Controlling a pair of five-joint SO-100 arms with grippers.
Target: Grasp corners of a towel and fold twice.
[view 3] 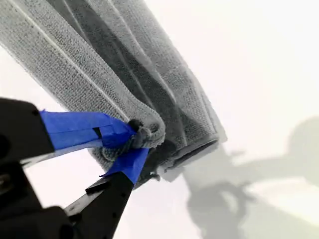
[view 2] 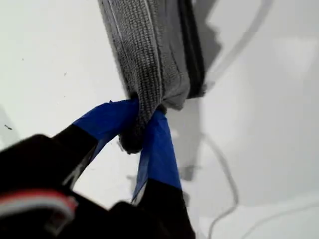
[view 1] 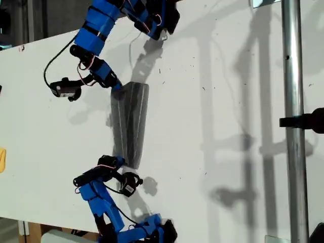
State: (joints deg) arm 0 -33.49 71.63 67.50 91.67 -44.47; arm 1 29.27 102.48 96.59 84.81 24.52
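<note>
Overhead, in the exterior view, the towel lay folded into a narrow grey strip on the white counter, stretched between two blue arms, one at each end. Which arm was which I could not tell from there. Along the first wrist view, my first gripper had its jaws clamped on a bunched towel corner. Along the second wrist view, my second gripper pinched another corner, the striped layers stacked just beyond.
</note>
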